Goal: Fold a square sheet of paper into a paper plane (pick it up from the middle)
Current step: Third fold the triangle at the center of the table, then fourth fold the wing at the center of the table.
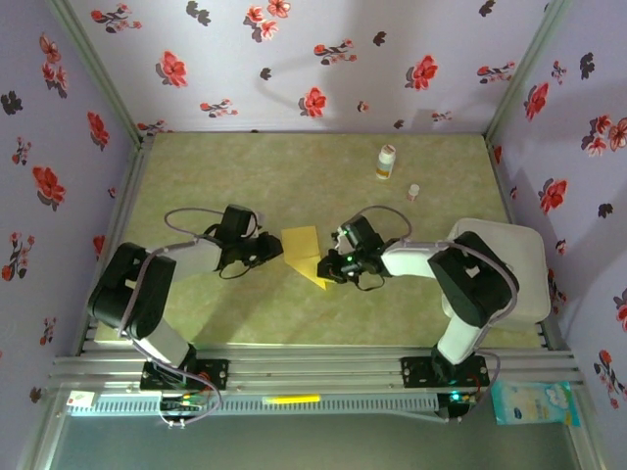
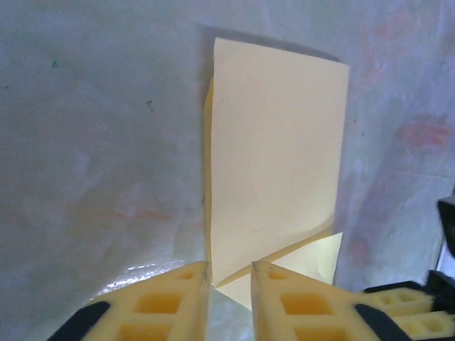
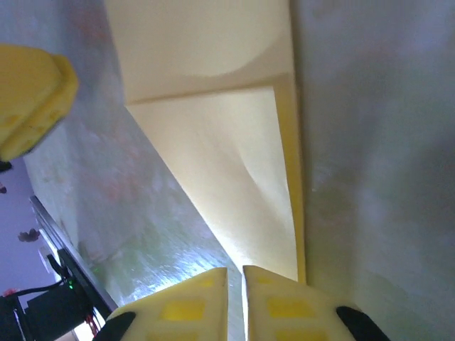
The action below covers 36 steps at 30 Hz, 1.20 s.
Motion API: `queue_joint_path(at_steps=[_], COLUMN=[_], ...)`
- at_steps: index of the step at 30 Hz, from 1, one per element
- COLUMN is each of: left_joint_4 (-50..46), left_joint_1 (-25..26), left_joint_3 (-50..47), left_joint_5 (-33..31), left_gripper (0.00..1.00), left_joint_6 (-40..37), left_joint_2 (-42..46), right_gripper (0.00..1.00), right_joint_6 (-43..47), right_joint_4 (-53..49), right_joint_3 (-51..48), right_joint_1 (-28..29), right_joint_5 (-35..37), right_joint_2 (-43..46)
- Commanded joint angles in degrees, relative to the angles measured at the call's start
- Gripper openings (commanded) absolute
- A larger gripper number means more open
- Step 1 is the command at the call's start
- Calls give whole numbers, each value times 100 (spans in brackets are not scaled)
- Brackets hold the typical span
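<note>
The square sheet of paper (image 1: 303,247), mustard yellow, lies folded on the table's middle as a layered strip with one pointed end (image 1: 321,283) toward the near side. My left gripper (image 1: 277,251) sits at its left edge. In the left wrist view a corner of the paper (image 2: 277,156) reaches between the left gripper (image 2: 229,266), whose jaws stand a little apart with table showing in the gap. My right gripper (image 1: 330,266) is at the pointed end. In the right wrist view the paper (image 3: 227,163) tapers down to the right gripper (image 3: 234,270), its jaws parted by a narrow slit.
A small white-and-orange bottle (image 1: 387,162) stands at the back right, with a tiny cap-like piece (image 1: 413,192) near it. A white board (image 1: 524,264) lies under the right arm's elbow. Metal frame rails (image 1: 313,367) run along the near edge and sides.
</note>
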State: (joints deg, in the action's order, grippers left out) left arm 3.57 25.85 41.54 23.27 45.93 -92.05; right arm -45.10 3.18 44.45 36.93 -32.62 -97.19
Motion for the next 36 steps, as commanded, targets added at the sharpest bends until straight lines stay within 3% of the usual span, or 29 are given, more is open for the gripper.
queue_joint_path(at_steps=[1,8,22,36], left_joint_4=[-289,-303,-94,-155], left_joint_1=[-28,-66,-168,-194], left_joint_3=[148,303,456,579], left_joint_5=[-49,224,689,785], left_gripper=[28,37,38,38], left_joint_6=[47,254,493,497], left_joint_2=[52,-191,-627,-771], right_gripper=[22,28,26,7], right_joint_6=[136,390,379,431], right_joint_4=[-327,-575,-399,-366], right_joint_3=[197,721,1038,901], right_joint_1=[-243,-353,-353,-361], right_joint_5=[525,379,111,88], right_joint_2=[204,-232,-784,-640])
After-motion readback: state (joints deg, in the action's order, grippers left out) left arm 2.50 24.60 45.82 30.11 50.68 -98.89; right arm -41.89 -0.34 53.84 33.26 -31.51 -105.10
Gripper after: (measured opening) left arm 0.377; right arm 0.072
